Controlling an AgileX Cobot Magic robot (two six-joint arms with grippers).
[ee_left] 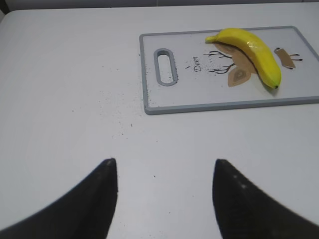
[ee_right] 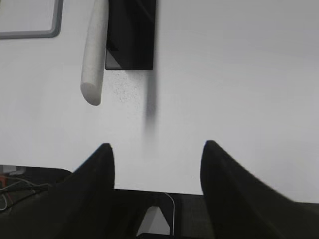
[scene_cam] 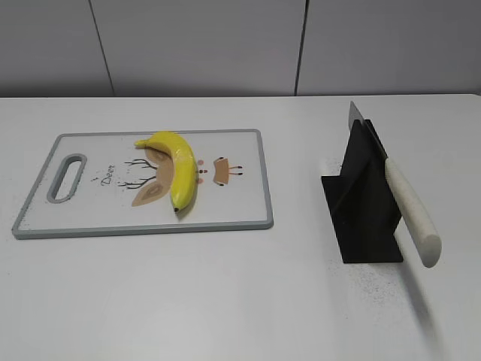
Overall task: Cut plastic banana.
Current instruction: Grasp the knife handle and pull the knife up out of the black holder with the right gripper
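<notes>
A yellow plastic banana lies on a white cutting board with a grey rim, left of centre; both show in the left wrist view, the banana on the board. A knife with a white handle rests in a black stand on the right; the handle and stand show in the right wrist view. My left gripper is open and empty, well short of the board. My right gripper is open and empty near the table's front edge, short of the knife. Neither gripper shows in the exterior view.
The white table carries dark specks near the stand and left of the board. The table's front edge and cables below it show in the right wrist view. A grey panelled wall stands behind.
</notes>
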